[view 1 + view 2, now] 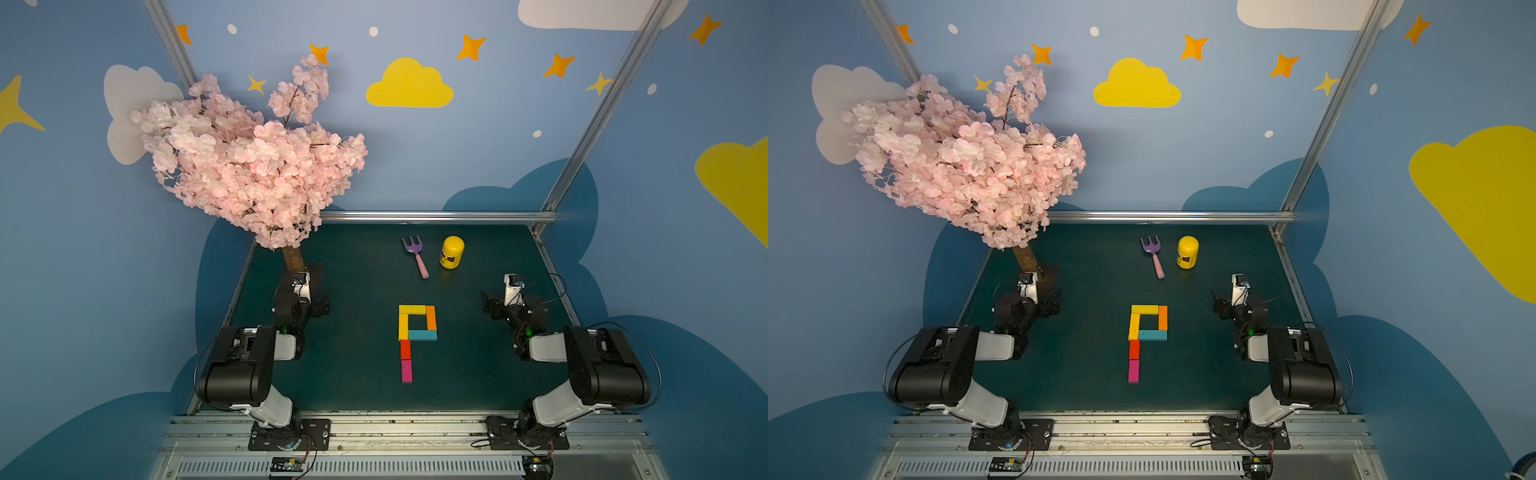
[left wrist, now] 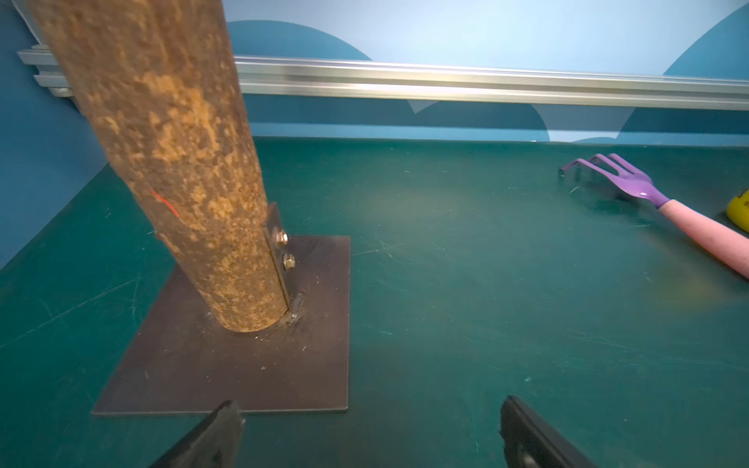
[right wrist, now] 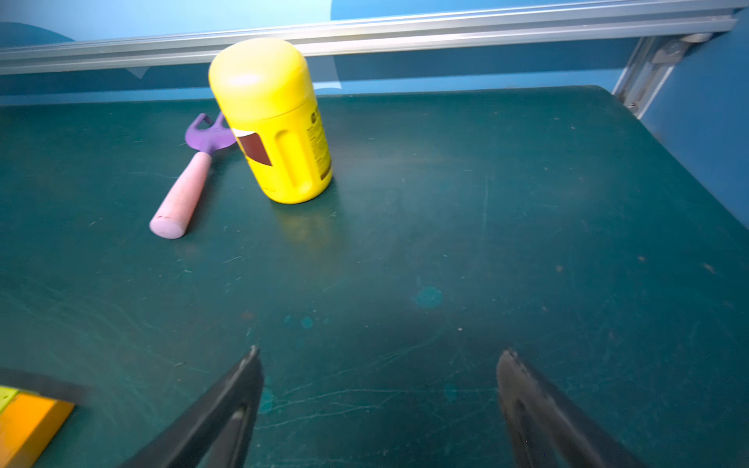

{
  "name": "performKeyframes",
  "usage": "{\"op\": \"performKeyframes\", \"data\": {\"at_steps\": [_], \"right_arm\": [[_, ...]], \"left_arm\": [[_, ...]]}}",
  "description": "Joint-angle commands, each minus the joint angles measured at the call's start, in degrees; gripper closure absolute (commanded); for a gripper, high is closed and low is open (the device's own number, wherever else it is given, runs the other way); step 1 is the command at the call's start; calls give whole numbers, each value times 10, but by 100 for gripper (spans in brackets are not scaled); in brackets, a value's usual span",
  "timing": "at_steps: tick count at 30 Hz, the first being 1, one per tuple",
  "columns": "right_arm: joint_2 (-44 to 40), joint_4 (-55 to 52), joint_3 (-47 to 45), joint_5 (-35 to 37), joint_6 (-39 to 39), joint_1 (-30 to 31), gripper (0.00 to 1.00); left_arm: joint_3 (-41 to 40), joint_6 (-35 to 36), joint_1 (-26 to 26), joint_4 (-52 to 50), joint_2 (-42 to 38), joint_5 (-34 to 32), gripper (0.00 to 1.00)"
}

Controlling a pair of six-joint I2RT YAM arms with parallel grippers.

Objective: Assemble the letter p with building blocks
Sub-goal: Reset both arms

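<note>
The letter p lies flat mid-table in both top views. Its square loop is a yellow block on top, a yellow block on the left, an orange block on the right and a teal block below. A red block and a magenta block form the stem. My left gripper is open and empty beside the tree base, far left of the letter. My right gripper is open and empty over bare mat, right of the letter; the orange block's corner shows at its view's edge.
A pink blossom tree stands back left on a brown trunk bolted to a dark plate. A purple toy rake with a pink handle and a yellow jar sit behind the letter. An aluminium rail bounds the far edge.
</note>
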Motion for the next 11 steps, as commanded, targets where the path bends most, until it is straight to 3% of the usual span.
{"op": "performKeyframes", "data": {"at_steps": [1, 11], "right_arm": [[-4, -3, 12, -6, -6, -4, 9], [-3, -4, 13, -2, 0, -6, 10]], "left_arm": [[4, -1, 2, -4, 0, -11, 0], [3, 0, 2, -3, -1, -11, 0]]}}
